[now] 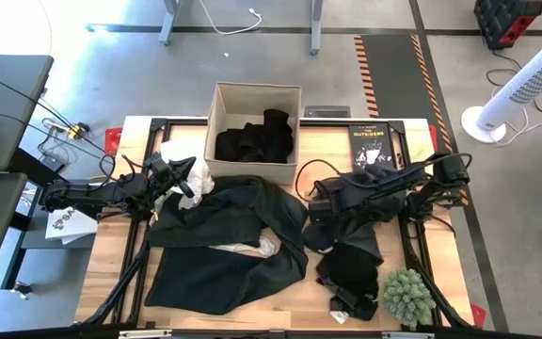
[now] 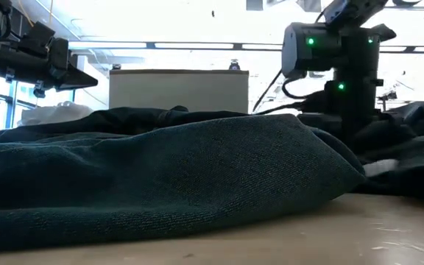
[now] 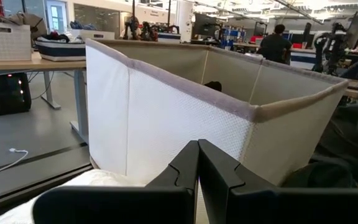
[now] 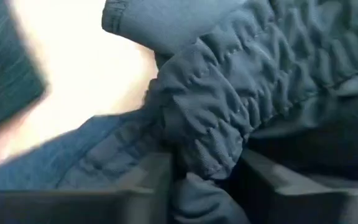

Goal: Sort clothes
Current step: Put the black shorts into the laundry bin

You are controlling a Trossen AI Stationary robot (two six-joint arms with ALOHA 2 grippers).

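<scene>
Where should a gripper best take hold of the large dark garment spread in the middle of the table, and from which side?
Probably the raised fold along the large dark garment's upper edge, near the fabric bin, coming straight down from above. It lies mostly flat on the table, so only bunched ridges give the fingers something to pinch.

Big black garment [image 1: 229, 235] with a white thin one [image 1: 243, 248] peeking out under it. Beige fabric bin [image 1: 222, 102], more black clothes [image 1: 255, 138] inside. Between the right jaws: dark blue-black gathered fabric [image 4: 229, 106]. Green plant [image 1: 407, 296], pale wood table [image 1: 125, 247].
</scene>
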